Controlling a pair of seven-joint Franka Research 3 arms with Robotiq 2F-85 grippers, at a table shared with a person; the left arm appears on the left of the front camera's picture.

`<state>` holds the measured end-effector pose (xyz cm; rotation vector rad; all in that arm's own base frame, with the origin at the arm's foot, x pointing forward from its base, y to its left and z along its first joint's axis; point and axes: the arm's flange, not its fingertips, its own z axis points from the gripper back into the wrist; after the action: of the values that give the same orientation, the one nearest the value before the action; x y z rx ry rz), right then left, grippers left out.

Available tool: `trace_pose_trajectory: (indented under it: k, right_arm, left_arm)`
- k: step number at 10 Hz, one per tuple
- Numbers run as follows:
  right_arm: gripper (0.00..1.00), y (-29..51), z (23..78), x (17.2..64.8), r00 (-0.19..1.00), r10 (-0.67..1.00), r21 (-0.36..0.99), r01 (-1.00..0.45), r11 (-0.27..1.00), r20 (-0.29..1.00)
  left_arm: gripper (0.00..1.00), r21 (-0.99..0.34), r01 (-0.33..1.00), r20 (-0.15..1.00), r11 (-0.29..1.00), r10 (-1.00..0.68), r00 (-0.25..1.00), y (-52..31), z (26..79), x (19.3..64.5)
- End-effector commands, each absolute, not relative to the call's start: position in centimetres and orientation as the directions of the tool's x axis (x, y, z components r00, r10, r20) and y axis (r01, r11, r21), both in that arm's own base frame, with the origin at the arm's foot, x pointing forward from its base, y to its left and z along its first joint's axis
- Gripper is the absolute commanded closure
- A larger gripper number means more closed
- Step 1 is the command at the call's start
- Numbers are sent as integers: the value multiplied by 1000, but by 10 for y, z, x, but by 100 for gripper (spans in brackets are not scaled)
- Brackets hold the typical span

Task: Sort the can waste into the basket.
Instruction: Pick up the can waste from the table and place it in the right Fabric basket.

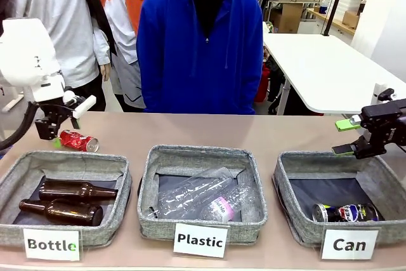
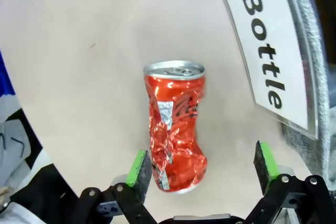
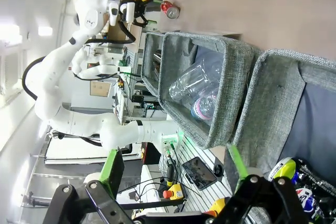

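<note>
The left tool (image 2: 202, 165) hangs directly over the red can (image 2: 176, 129), jaws spread wide and holding nothing. The can lies flat on the desk (image 2: 79, 51), and its long axis runs straight ahead from the tool. The crushed bottom end sits between the two green pads and the silver top points away. The closing line therefore crosses the can's narrow width, which suits a grasp. The can sits off-centre in the gap, close to one pad and well clear of the other. Just beyond that farther pad is the labelled wall of the "Bottle" basket (image 2: 294, 51).

The right tool (image 1: 346, 138) is also wide and empty. It hovers above the far rim of the Can basket (image 1: 298, 163), with the dark can (image 1: 346, 212) lying inside below it. The left arm is plainly nearer the red can, with the "Plastic" basket (image 1: 200, 153) between it and the goal.

The desk is smooth, bare and beige. A person in blue (image 1: 200, 49) stands at its far side.
</note>
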<state>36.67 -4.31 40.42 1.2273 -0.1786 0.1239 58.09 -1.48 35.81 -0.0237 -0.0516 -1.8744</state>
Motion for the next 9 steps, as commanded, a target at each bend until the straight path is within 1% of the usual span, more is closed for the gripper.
trace_pose_trajectory:
  k: [1, 2, 4, 7, 8, 9]
  right_arm:
    - [0, -46, 406, 367, 976, 13, 919, -209, 333, 217]
    - [0, -46, 406, 367, 976, 13, 919, -209, 333, 217]
    - [0, -46, 406, 367, 976, 13, 919, -209, 333, 217]
    - [0, -46, 406, 367, 976, 13, 919, -209, 333, 217]
    - [0, -46, 406, 367, 976, 13, 919, -209, 333, 217]
    - [0, -46, 406, 367, 976, 13, 919, -209, 333, 217]
  left_arm:
    - [0, 18, 959, 23, -281, -959, -282, -15, 351, 592]
    - [0, 26, 964, 2, -266, -964, -266, -17, 344, 596]
    - [0, -6, 966, -19, -259, -966, -259, -25, 328, 603]
    - [0, -34, 969, -40, -244, -969, -245, -28, 320, 608]
    - [60, -49, 970, -49, -237, -970, -240, -28, 321, 608]
    - [60, -53, 968, -46, -245, -968, -247, -26, 321, 609]
